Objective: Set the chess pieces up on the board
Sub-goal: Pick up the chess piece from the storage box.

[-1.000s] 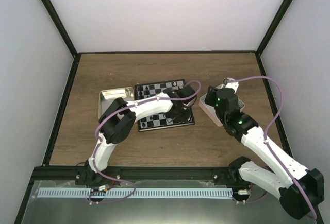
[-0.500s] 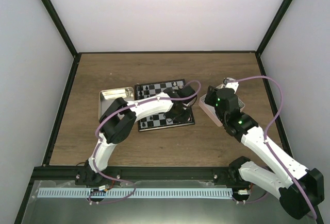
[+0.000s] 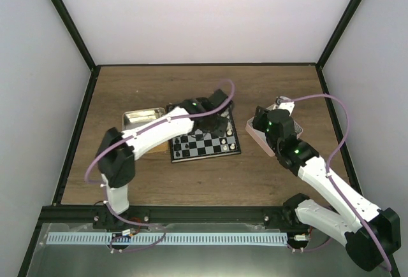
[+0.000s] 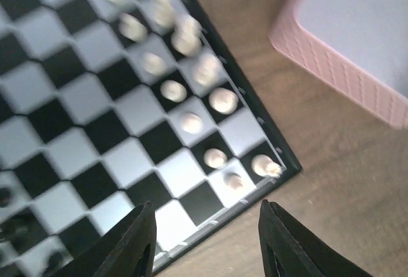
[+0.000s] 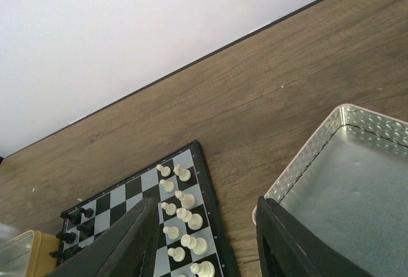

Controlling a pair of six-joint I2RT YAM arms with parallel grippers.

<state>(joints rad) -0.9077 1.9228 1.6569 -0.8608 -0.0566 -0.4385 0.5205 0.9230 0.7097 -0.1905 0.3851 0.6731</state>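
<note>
Seemingly the setup is nearly finished: whitish chess pieces [image 4: 223, 100] stand upright in two lines along the board [image 4: 76, 156] edge facing the pink tray [image 4: 338, 67], with black pieces [image 5: 73, 216] at the opposite edge. Whether any are missing I cannot tell. The left gripper [image 4: 204, 212] hangs spread and empty, with the board's corner between its jaws and the white lines running diagonally away. The right gripper [image 5: 205, 204], likewise parted and empty, has the tray beside its right finger.

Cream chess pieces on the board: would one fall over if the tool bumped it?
Probably: the cream pieces stand upright on small bases, so a sideways bump would likely tip one. They look light, each filling less than one square of the board. Standing in two close rows, a falling one might knock its neighbour.
</note>
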